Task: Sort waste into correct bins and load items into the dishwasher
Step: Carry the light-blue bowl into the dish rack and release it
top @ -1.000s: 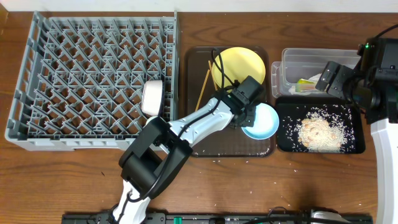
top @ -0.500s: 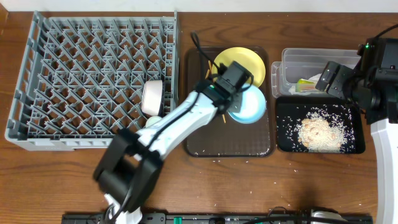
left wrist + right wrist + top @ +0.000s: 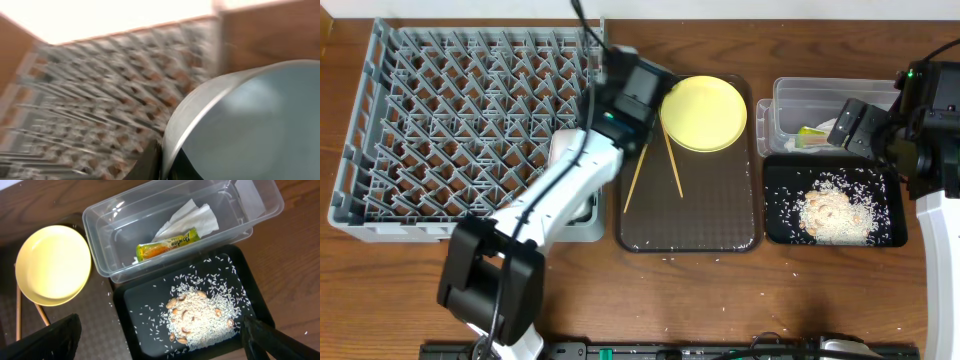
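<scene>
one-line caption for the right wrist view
Wrapper and paper in the clear tub, rice on the black tray, yellow plate beside.

Brown wooden table in soft, even indoor light

The table [image 3: 920,290] fills almost the whole overhead view. Its top is reddish-brown boards with darker streaks, and the grain and seams run from 9 o'clock to 3 o'clock. At 12 o'clock the far edge gives way to a pale strip [image 3: 770,8], nearly white; whether it is wall or floor cannot be told. At 6 o'clock a black rail [image 3: 700,352] lies along the near edge. Shadows on the wood are short and faint, and the surface has a mild sheen. The right wrist view shows the same wood at 3 o'clock. The left wrist view is blurred, with a bright white band [image 3: 125,15] at 12 o'clock above brown wood.
</scene>
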`<state>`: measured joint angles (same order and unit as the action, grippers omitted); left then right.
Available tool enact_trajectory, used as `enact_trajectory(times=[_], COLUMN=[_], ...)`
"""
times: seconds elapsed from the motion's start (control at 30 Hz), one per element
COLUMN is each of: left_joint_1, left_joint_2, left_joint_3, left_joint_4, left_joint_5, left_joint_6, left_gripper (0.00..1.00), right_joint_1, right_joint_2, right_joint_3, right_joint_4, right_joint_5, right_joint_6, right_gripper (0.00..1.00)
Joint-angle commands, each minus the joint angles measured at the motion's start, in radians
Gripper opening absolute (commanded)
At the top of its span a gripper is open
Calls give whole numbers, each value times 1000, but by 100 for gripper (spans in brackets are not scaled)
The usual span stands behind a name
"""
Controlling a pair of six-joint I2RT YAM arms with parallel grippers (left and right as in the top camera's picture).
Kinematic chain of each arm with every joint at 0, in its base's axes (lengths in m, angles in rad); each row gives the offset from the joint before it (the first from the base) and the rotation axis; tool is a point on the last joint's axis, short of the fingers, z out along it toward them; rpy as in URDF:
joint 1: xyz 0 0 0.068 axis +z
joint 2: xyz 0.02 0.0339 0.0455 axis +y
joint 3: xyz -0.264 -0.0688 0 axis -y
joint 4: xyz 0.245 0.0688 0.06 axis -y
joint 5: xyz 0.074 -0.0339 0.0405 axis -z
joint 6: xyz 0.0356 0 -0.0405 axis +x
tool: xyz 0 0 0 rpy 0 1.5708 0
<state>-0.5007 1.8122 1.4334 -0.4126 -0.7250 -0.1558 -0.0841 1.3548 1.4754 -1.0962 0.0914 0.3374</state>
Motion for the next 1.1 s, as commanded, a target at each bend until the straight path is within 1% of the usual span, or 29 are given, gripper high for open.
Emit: enact_trajectory(times=[0.0, 0.17, 0.37, 0.5, 0.73, 1.07], left_joint_1=[63, 126, 172, 198, 200, 160], left_joint_2=[-3, 5, 68, 127, 169, 208], left_joint_3=[11, 11, 11, 11, 11, -38], left_joint_4=[44, 124, 246, 318, 325, 325], left_joint_5=[-174, -294, -458, -513, -596, -596], left_joint_6=[101, 183, 278, 337, 345, 335], left_gripper=[7, 7, 7, 7, 8, 7], right_joint_1=[-8, -8, -8, -8, -8, -8], right_joint_2=[5, 5, 5, 5, 5, 5], right_joint_3=[2, 2, 2, 2, 2, 2], right_joint_4=[-1, 0, 0, 0, 0, 0], right_joint_5=[16, 16, 16, 16, 16, 16], right_joint_6=[14, 14, 14, 14, 14, 14], right_gripper=[99, 99, 99, 99, 99, 99])
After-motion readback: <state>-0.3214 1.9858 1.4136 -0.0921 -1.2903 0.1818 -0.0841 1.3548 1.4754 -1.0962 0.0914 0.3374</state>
